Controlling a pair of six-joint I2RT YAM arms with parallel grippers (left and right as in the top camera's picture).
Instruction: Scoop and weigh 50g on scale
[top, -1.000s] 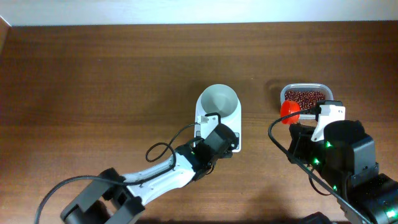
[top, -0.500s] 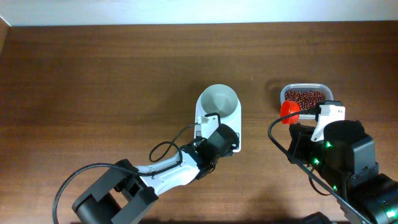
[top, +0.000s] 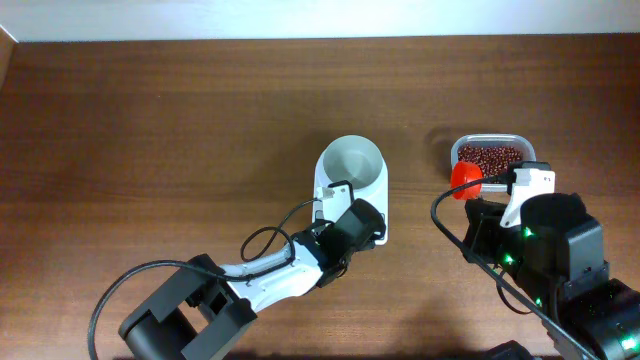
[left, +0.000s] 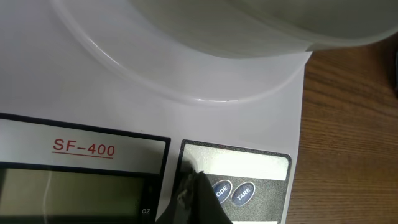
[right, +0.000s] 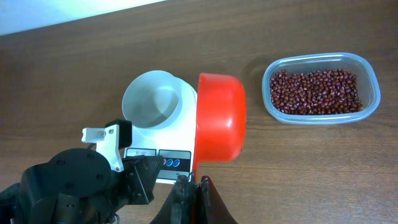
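The white scale (top: 352, 205) stands mid-table with an empty round white bowl (top: 352, 163) on top. My left gripper (top: 368, 230) is shut, and its tip (left: 196, 186) rests on the scale's (left: 124, 93) grey button panel, just left of the blue MODE button (left: 221, 190). The display (left: 74, 186) looks blank. To the right of the scale (right: 177, 134), my right gripper (right: 198, 186) is shut on the handle of a red scoop (right: 221, 118). The scoop (top: 465, 180) shows its outer side, so its inside is hidden.
A clear plastic tub of red beans (top: 488, 155) sits on the wooden table behind the scoop, to the right of the scale; the right wrist view also shows this tub (right: 320, 88). A black cable (top: 265, 240) loops along the left arm.
The left arm's rear links have swung a little to the right at the table's front. Its tip stays on the scale's panel. The right arm and scoop have not moved.
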